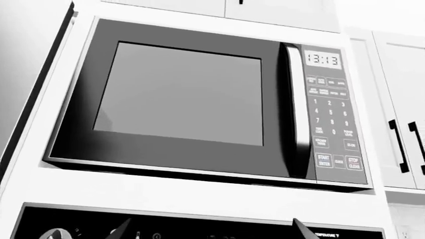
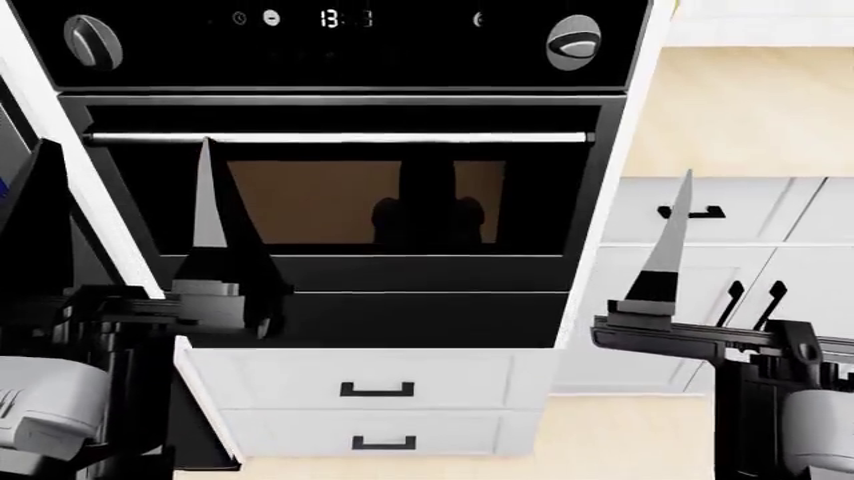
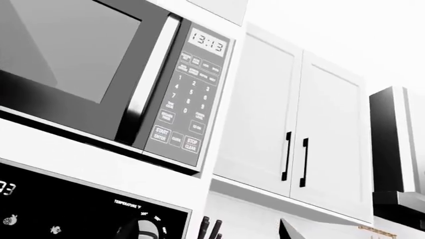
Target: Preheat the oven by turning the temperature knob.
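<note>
White cabinetry frames the scene in the head view: drawers (image 2: 376, 378) with black pulls sit under the oven (image 2: 340, 200), and white cabinets (image 2: 747, 230) with black handles run off beside it below a pale countertop. Open air lies between the two arms and the oven front, with nothing standing in that gap.

Along the oven's top edge is the black control panel with its small lit display (image 2: 330, 18), cut off by the frame above. Below it the long silver bar handle (image 2: 340, 138) spans the door over the brownish window, where a dark reflection shows.

Two silver knobs sit on the panel. One with a slanting ridge (image 2: 91, 40) is at the far left end; the temperature knob (image 2: 574, 42), ridge lying nearly level, is at the right end.

The left gripper (image 2: 220, 250) hangs low in front of the door's left part, its dark tapered fingers pointing up; whether they are spread or closed I cannot tell. The right gripper (image 2: 667, 250) stands to the right of the oven's edge, before the white cabinets, one pale finger visible; its state I cannot tell either. Neither touches anything. The temperature knob is well above the right gripper and slightly to its left.

Both wrist views look upward at a microwave (image 1: 192, 99) with a keypad, mounted above the oven panel, whose lettering is partly readable.
</note>
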